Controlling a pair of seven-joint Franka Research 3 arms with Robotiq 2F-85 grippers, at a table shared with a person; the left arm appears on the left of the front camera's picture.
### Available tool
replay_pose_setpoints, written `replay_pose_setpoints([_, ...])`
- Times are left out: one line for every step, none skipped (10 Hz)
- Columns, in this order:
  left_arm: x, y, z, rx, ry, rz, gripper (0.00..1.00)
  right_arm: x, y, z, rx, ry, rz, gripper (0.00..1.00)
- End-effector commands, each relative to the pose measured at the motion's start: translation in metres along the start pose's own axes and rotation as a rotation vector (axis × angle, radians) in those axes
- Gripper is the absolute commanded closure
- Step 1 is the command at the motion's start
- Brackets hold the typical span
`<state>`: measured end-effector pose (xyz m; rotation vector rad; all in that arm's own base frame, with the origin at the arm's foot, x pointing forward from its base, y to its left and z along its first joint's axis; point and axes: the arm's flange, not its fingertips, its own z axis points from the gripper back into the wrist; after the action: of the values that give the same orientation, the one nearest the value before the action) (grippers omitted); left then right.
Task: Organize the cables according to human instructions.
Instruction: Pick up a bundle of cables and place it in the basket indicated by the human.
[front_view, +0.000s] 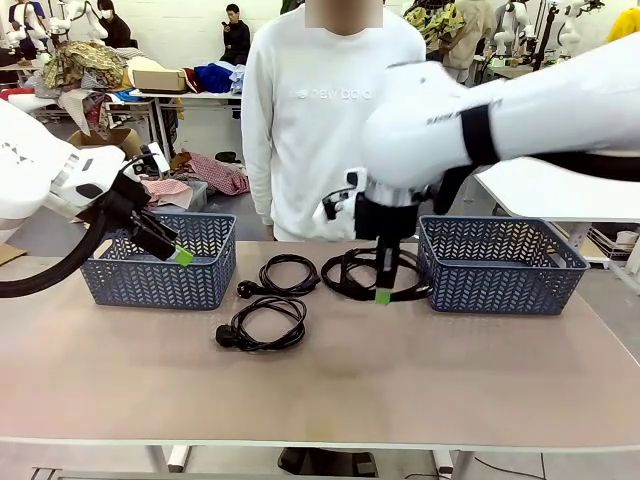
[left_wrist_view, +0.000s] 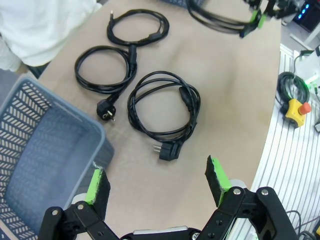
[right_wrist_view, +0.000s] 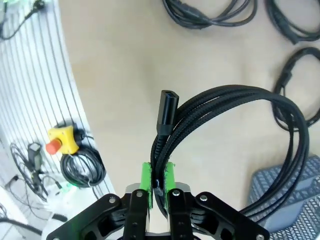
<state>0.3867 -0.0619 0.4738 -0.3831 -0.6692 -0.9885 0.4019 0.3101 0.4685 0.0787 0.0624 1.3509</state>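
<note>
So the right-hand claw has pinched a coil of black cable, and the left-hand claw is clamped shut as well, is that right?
Not quite. The right gripper does pinch a black cable, but the left gripper is open, with nothing between its fingers, as the left wrist view shows.

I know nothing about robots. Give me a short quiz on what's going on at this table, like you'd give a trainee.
1. True or false: the left pincer is clamped on a cable.
2. What does the right pincer hold? A) a basket rim B) a coiled black cable C) the person's sleeve
3. Fill in: in the left wrist view, ___ loose cables lie on the table.

Key: 1 false, its jaws stand open and empty. 2 B. 3 three.
</note>
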Motion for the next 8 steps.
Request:
replay_pose_setpoints([-0.001,0.002,-0.001,-0.015,-0.020,-0.014,0.00,-0.032,-0.010,0.031,0.049,-0.011,0.077,1.00])
replay_pose_setpoints([-0.001,0.002,-0.001,-0.015,-0.020,-0.014,0.00,-0.048,-0.017,0.044,0.049,-0.013,0.105,1.00])
replay_pose_setpoints([-0.001,0.002,-0.001,-0.015,-0.020,-0.014,0.00,-0.065,-0.027,0.053,0.033,-0.003,0.106,1.00])
replay_pose_setpoints([-0.001,0.002,-0.001,-0.015,-0.020,-0.014,0.00,-0.084,-0.039,0.061,0.018,0.006,0.119,1.00])
replay_pose_setpoints([-0.001,0.002,-0.001,-0.015,-0.020,-0.014,0.00,-0.105,-0.050,0.069,0.006,0.012,0.132,1.00])
replay_pose_setpoints([-0.001,0.002,-0.001,-0.015,-0.020,-0.014,0.00,-0.121,-0.061,0.073,-0.007,0.021,0.131,1.00])
replay_pose_setpoints([-0.001,0.002,-0.001,-0.015,-0.020,-0.014,0.00,-0.135,-0.072,0.075,-0.011,0.018,0.132,1.00])
replay_pose_setpoints([-0.001,0.002,-0.001,-0.015,-0.020,-0.014,0.00,-0.144,-0.082,0.076,-0.004,-0.001,0.126,1.00])
